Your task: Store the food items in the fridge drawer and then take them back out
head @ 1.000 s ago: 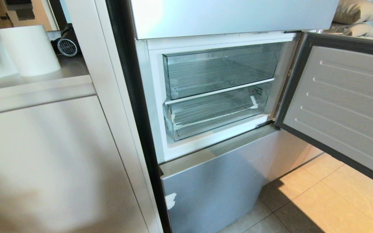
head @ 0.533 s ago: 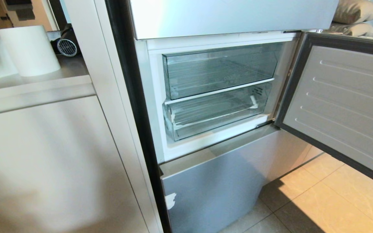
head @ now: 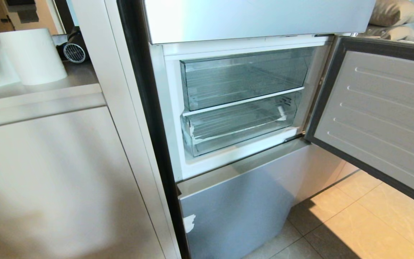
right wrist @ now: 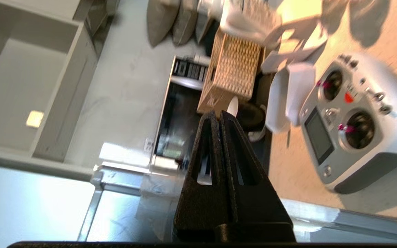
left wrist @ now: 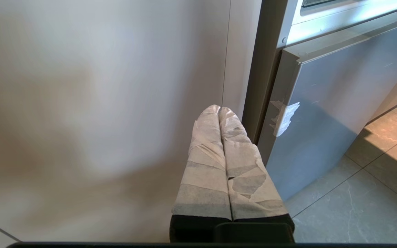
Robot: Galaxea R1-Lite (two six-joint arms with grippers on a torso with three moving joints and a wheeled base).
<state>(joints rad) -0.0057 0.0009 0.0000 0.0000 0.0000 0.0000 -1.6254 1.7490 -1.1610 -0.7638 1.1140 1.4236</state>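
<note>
Pressing together, right gripper (right wrist: 219,115) jaws seemingly hold nothing.

The clear glossy plastic fridge drawer (head: 239,126) carries whitish paper tape; the brushed silver metal fridge door (head: 235,212) looks smooth and matt.

Right gripper (right wrist: 219,115) fingers together, near remote controller (right wrist: 353,120).

To my left a grey bench (head: 81,77) carries a white paper roll (head: 32,55) and a small dark fan (head: 73,51) further back. Inside the open fridge, a white shelf (head: 243,101) carries the upper clear bin (head: 244,77).
</note>
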